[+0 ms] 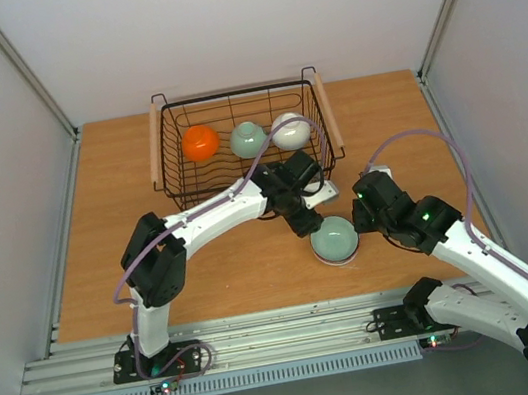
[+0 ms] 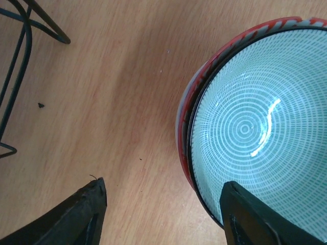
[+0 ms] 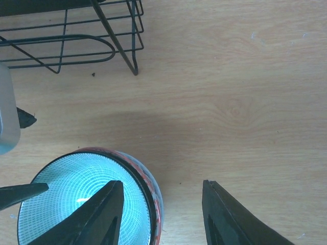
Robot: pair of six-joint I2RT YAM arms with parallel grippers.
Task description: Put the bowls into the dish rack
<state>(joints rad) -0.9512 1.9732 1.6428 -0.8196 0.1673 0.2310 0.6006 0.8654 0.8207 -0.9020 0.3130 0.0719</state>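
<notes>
The black wire dish rack (image 1: 173, 187) with wooden handles holds an orange bowl (image 1: 199, 142), a mint green bowl (image 1: 247, 139) and a white bowl (image 1: 290, 130). On the table in front of it, a mint bowl (image 1: 334, 239) with fine ring lines inside (image 2: 255, 127) (image 3: 66, 199) sits nested in a red-rimmed patterned bowl (image 2: 202, 84) (image 3: 157, 196). My left gripper (image 1: 304, 221) (image 2: 163, 186) is open, straddling the stack's left rim. My right gripper (image 1: 360, 214) (image 3: 161, 185) is open, straddling the right rim. Neither jaw pair is closed on it.
The rack's front corner wires show in the left wrist view (image 2: 20, 30) and the right wrist view (image 3: 66, 41), close behind the stack. Bare wooden table (image 1: 119, 181) lies left of the rack. A metal rail (image 1: 267, 334) runs along the near edge.
</notes>
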